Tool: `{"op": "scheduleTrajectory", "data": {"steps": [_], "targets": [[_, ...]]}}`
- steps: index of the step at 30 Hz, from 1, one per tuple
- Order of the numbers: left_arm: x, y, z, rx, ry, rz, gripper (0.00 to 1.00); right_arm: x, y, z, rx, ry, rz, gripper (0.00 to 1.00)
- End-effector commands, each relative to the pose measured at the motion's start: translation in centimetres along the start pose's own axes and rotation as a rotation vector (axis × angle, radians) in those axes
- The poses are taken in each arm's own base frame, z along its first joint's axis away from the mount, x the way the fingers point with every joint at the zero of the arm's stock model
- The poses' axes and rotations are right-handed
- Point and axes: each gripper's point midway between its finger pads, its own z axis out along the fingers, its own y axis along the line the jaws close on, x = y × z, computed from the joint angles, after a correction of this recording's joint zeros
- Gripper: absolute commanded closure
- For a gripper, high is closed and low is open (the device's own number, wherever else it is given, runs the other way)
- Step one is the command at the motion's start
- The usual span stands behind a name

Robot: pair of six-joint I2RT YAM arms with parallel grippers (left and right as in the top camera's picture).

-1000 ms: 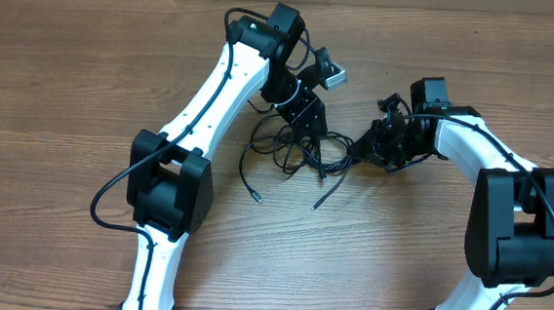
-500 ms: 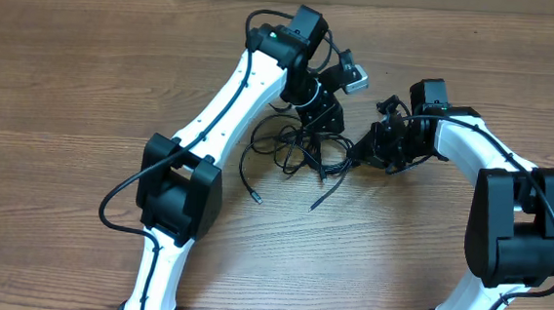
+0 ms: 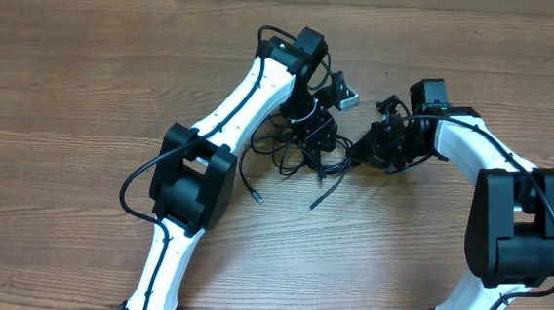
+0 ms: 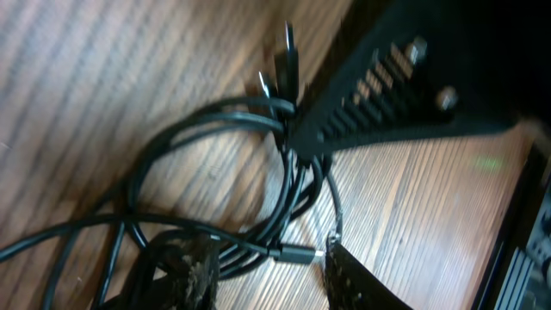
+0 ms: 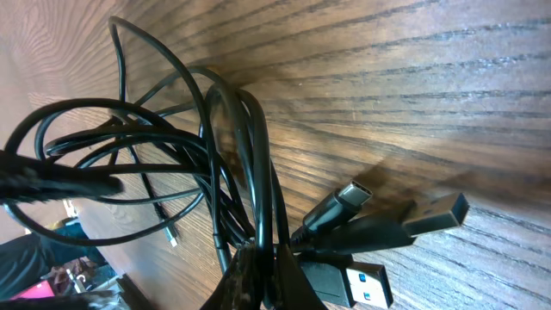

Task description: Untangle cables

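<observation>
Black cables [image 3: 286, 161] lie tangled, clamped in the right claw [image 3: 358, 153]; left claw [image 4: 263, 271] gapes over them.

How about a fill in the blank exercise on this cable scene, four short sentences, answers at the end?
1. The cables are all ___ in colour.
2. They lie on a ___ table.
3. The right pincer is ___ on the cables.
4. The left pincer stands ___ over them.
Missing words: black; wooden; shut; open.
</observation>
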Motion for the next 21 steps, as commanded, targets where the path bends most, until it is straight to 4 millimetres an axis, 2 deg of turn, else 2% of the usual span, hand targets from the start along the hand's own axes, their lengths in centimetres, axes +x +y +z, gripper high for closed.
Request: {"op": "scheduleTrajectory", "data": {"steps": [1,6,13,21], "targets": [[1.2,0.3,0.9,0.012,0.036,0.092,0.61,0.2,0.4,0.2,-0.032,0.009,-0.031,0.96],[2.1,-0.6,1.8,0.084,0.036,0.181,0.6,0.2,0.9,-0.2,-0.087,0.012,-0.028,0.96],[3.0,0.5,4.2,0.078,0.024,0.174,0.57,0.0,0.6,-0.7,-0.11,0.007,-0.004,0.96],[2.0,1.5,5.1,0.053,-0.029,0.119,0.54,0.1,0.5,-0.6,-0.109,0.009,-0.002,0.96]]}}
